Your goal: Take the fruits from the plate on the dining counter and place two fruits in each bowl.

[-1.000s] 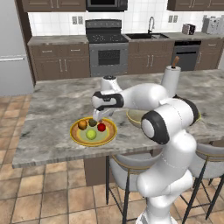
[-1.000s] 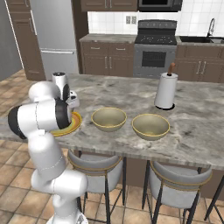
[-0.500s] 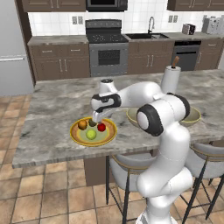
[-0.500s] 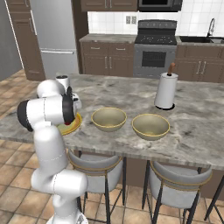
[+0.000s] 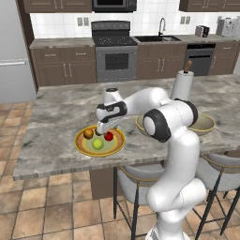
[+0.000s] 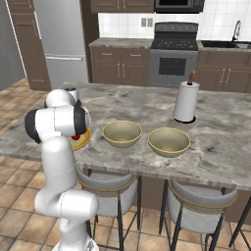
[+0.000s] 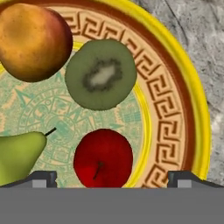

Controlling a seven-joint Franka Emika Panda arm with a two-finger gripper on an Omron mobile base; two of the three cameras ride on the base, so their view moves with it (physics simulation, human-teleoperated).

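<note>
Hovered with jaws spread wide, gripper low over the plate on the dining counter, red apple centred between the tips, evidently lined up to grasp it first, both bowls unfilled.

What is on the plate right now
Four fruits lie on the plate: an orange fruit, a cut kiwi, a red apple and a green pear. The open hand covers part of the plate.
</note>
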